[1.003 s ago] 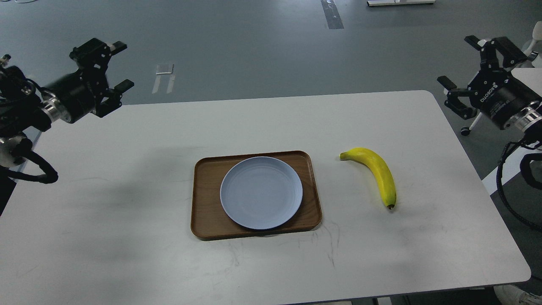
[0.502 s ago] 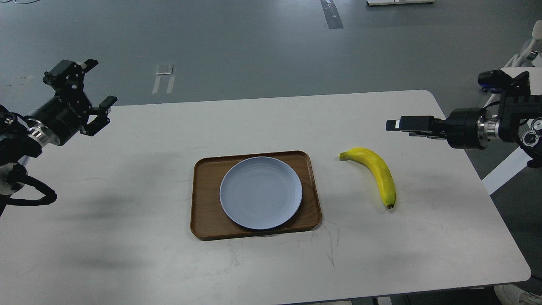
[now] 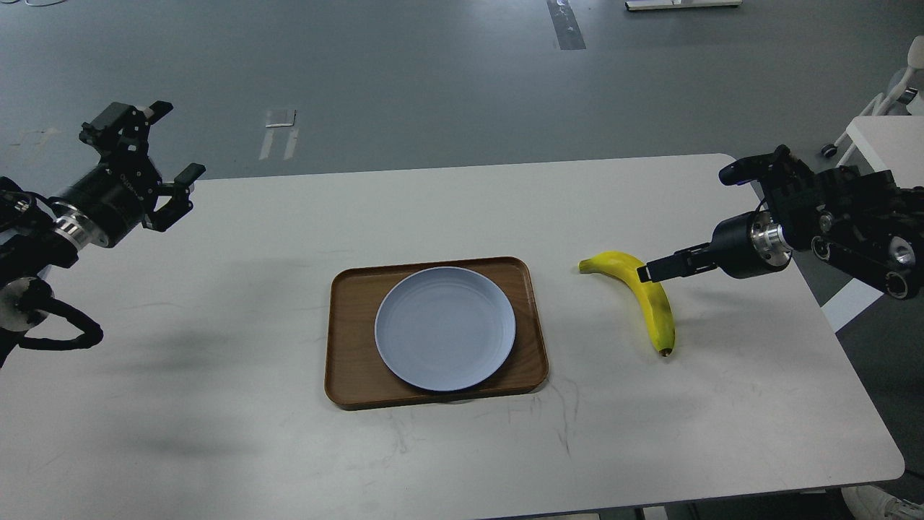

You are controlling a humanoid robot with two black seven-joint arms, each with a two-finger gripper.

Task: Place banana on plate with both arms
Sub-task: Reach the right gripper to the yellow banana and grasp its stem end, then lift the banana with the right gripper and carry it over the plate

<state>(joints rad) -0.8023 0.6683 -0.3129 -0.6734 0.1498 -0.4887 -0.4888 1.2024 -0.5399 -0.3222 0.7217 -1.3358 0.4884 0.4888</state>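
The yellow banana (image 3: 660, 318) lies on the white table, right of the tray, with its stem end pointing left and its dark tip toward me. The pale blue-grey plate (image 3: 445, 328) sits empty on the brown wooden tray (image 3: 352, 339) at mid table. My right gripper (image 3: 650, 273) reaches in from the right, and its tip overlaps the banana's upper part. It is seen edge-on, so I cannot tell its fingers apart or whether it touches the banana. My left gripper (image 3: 178, 140) is open and empty, raised over the table's far left corner.
The white table (image 3: 216, 404) has rounded corners, with its right edge close to my right arm. Grey floor lies beyond the far edge. Another white table (image 3: 884, 141) stands at the far right.
My right gripper has swung in from the far right and come down to the banana's upper part. My left gripper drew back to the left, then held nearly still. The banana and plate have not moved.
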